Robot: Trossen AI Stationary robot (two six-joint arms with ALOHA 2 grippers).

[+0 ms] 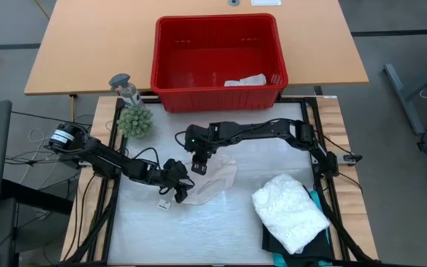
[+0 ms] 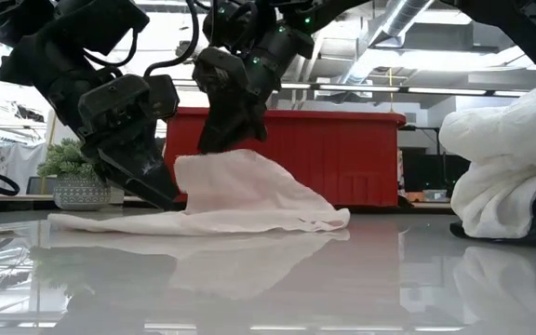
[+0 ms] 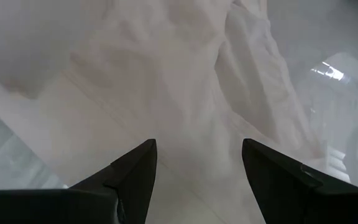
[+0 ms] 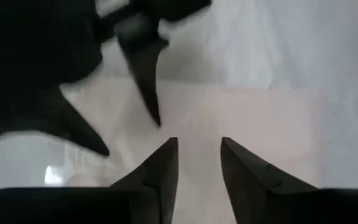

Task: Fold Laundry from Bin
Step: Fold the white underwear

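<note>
You are folding the small cloth (image 1: 212, 180), at table centre. The right gripper (image 1: 199, 165), at its 11 o'clock, is parted and releasing. The left gripper (image 1: 178, 190), open, holds nothing. Next, press the fold flat.

High view: overhead, straight down on the table (image 1: 199, 237). Low view: table-level, facing the bin (image 2: 342, 158). Wrist views: close, down onto the cloth (image 3: 185, 93), shared by all.
</note>
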